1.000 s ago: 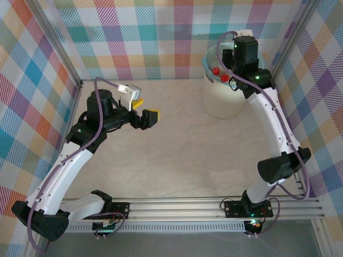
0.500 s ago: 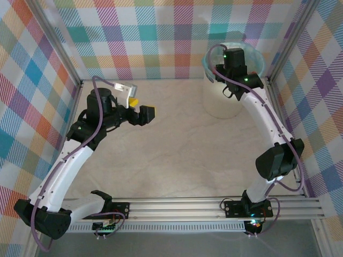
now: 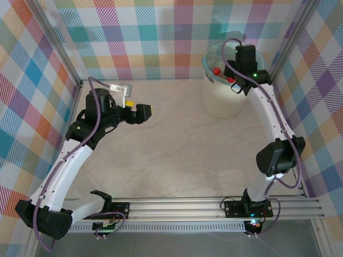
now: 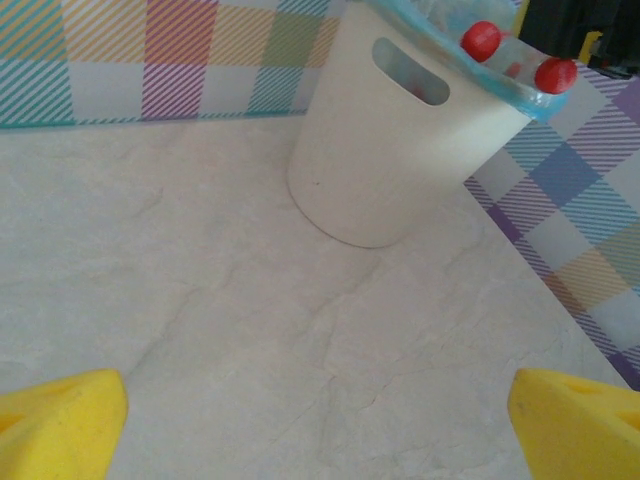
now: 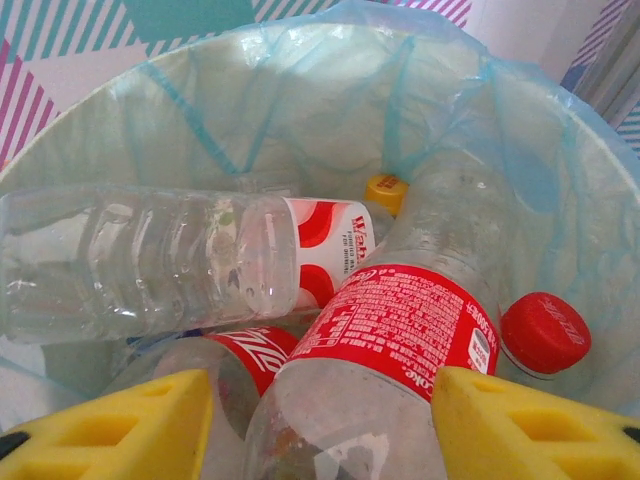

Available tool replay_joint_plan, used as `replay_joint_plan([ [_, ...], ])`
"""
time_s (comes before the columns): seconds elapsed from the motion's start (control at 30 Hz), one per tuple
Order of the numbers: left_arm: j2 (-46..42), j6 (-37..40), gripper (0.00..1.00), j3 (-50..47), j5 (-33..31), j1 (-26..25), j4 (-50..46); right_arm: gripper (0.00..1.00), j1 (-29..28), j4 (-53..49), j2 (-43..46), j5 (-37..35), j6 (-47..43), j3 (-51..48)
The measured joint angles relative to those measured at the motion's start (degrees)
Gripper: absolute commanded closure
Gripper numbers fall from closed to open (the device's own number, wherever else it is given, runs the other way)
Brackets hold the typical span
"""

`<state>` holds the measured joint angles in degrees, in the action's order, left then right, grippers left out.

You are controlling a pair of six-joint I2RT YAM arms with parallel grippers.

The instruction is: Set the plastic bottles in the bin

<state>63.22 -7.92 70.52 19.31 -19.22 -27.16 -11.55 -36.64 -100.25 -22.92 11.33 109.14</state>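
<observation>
My right gripper [image 5: 320, 400] hangs just inside the bin [image 5: 300, 90], a white tub lined with a light blue bag. Its yellow fingers [image 5: 520, 425] flank a clear red-labelled cola bottle [image 5: 400, 340], with a gap on the left side, so the jaws stand open. Beside it in the bin lie a ribbed clear bottle [image 5: 150, 260], another cola bottle [image 5: 230, 360], a red cap [image 5: 545, 332] and a yellow cap [image 5: 385, 190]. From above, red caps [image 3: 216, 70] show over the bin's rim [image 3: 222, 101]. My left gripper [image 3: 140, 110] is open over bare table, far left of the bin [image 4: 390, 150].
The bin stands in the back right corner against the checked walls [image 3: 161, 37]. The pale marbled table top [image 3: 177, 150] stretches between the two arms. A metal rail [image 3: 182, 206] runs along the near edge.
My right gripper has dipped deeper into the bin, its jaws about as open as before. The left gripper has drawn slightly back to the left.
</observation>
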Motion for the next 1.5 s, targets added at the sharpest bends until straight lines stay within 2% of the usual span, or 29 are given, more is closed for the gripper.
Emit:
replay_joint_plan([
  [0.13, -0.50, -1.18, 0.02, 0.00, -1.68, 0.33, -1.22, 0.33, 0.92, -2.03, -1.29, 2.03, 1.57, 2.10],
  [0.27, -1.79, -2.05, 0.00, 0.00, -5.46, 1.38, -2.60, 0.16, 1.44, -5.88, -1.44, 4.92, 3.15, 4.68],
  [0.37, -3.50, -2.51, 0.00, 0.00, -10.95, 2.27, -3.30, 0.07, 1.42, -8.81, -1.25, 7.04, 3.80, 7.89],
  [0.47, -6.99, -3.06, 0.00, -2.67, -17.99, 2.69, -1.14, 0.05, 1.40, -10.05, 1.62, 8.98, 4.22, 9.33],
  [0.57, -11.45, -3.45, 0.00, -8.92, -26.56, 2.91, 2.62, 0.04, 1.42, -10.10, 8.72, 10.86, 4.26, 7.63],
  [0.67, -14.58, -3.39, 0.00, -17.07, -34.29, 2.93, 8.28, 0.04, 1.42, -4.46, 22.23, 12.48, 4.22, -4.44],
  [0.8, -18.01, -1.77, 0.00, -30.67, -42.62, 2.95, 16.92, 0.03, 1.38, 4.61, 43.78, 13.18, 3.19, -30.08],
  [0.93, -21.38, 0.68, 0.00, -45.24, -48.52, 3.21, 25.79, 0.02, 1.38, 10.21, 53.22, 12.26, 0.52, -49.09],
  [1.07, -20.59, 2.62, 0.00, -54.97, -49.83, 5.05, 33.88, 0.01, 1.38, 17.31, 54.03, 10.49, -2.64, -65.70],
  [1.17, -16.48, 3.08, 0.00, -58.51, -48.35, 8.74, 40.57, 0.00, 1.38, 25.14, 53.00, 8.48, -5.20, -76.70],
  [1.33, -4.26, 3.28, 0.00, -58.75, -40.50, 15.58, 50.95, 0.00, 1.60, 48.02, 43.41, 6.88, -10.10, -90.20],
  [1.5, 8.83, 4.90, 0.00, -52.89, -29.29, 17.57, 56.76, 0.00, 3.41, 66.27, 30.14, 8.09, -10.78, -94.53],
])
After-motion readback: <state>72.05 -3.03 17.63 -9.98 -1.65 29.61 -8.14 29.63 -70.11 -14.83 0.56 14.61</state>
